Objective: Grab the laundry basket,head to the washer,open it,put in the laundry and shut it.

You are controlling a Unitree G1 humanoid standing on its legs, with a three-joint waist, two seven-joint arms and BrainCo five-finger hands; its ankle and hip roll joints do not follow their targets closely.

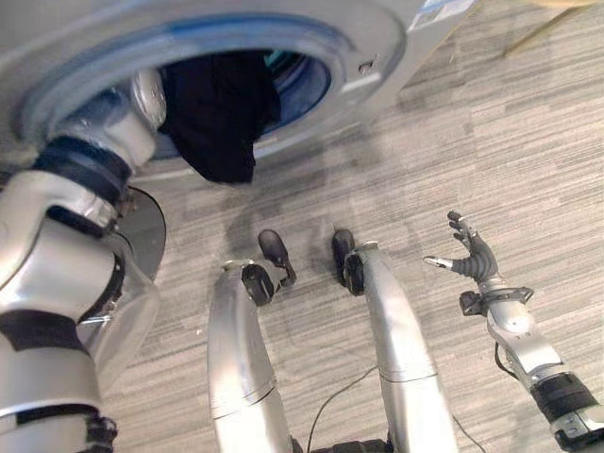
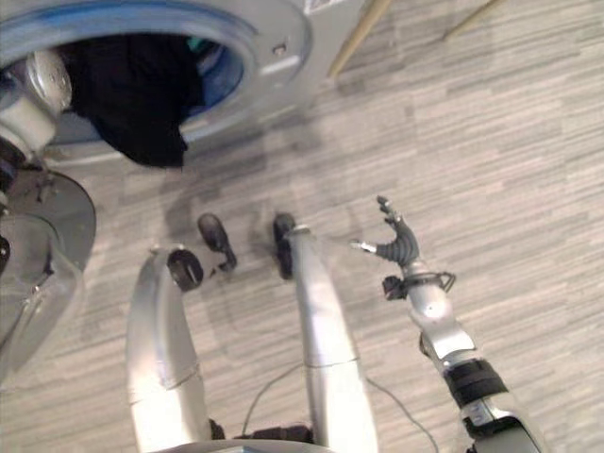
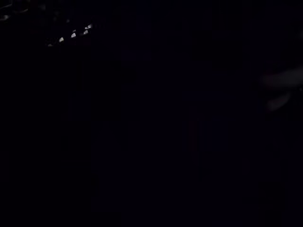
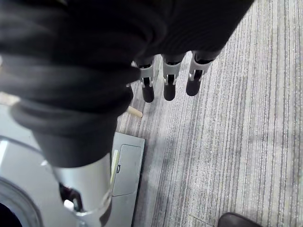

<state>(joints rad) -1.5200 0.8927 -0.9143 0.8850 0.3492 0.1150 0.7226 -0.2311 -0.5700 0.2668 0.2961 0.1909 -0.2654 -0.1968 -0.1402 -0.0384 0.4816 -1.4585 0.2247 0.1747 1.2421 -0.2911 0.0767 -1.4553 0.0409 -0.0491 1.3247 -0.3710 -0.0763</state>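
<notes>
The silver washer (image 1: 377,47) stands with its round door (image 1: 132,283) swung open at the left. A black garment (image 1: 217,113) hangs half out of the drum opening, over the lower rim. A bit of teal cloth (image 1: 278,58) lies deeper in the drum. My left arm reaches into the drum beside the garment, and its hand is hidden inside. The left wrist view is dark. My right hand (image 1: 472,257) hovers above the floor to the right of the washer, fingers (image 4: 165,87) straight and spread, holding nothing.
Grey striped flooring (image 1: 491,142) spreads in front of and to the right of the washer. A wooden leg (image 2: 363,33) slants by the washer's right side. The open door juts out low on my left.
</notes>
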